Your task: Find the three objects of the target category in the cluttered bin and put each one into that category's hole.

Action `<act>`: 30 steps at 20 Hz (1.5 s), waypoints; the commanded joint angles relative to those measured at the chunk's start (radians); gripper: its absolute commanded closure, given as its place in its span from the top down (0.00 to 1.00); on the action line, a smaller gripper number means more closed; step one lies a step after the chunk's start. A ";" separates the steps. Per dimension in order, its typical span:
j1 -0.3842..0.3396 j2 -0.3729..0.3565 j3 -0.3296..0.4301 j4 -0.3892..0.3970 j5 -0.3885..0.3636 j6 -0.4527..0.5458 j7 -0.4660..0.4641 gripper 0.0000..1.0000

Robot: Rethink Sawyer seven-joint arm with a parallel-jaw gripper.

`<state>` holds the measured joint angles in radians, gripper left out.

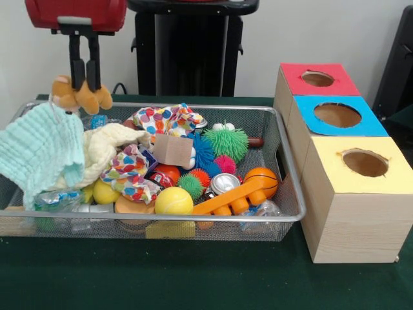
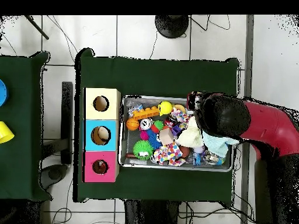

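Front view shows the claw [image 1: 85, 82] clamped on a tan plush animal [image 1: 81, 95], hanging above the wire bin [image 1: 292, 174] at its ten o'clock corner, well apart from the red box's hole [image 1: 317, 79] at two o'clock, so a shallow pinch could slip and drop it back into the clutter.

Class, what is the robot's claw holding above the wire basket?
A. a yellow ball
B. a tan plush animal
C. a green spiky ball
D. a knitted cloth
B: the claw is closed on the tan plush animal, lifted above the basket's far corner.
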<state>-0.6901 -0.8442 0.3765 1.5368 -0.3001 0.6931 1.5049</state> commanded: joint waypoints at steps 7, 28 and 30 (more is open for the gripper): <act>-0.020 -0.075 0.067 0.156 -0.039 0.056 -0.135 0.00; 0.132 -0.179 -0.031 0.352 -0.069 -0.091 0.076 0.00; 0.140 -0.180 -0.036 0.363 -0.072 -0.104 0.087 0.00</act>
<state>-0.5511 -1.0203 0.3626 1.7620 -0.3596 0.6419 1.5049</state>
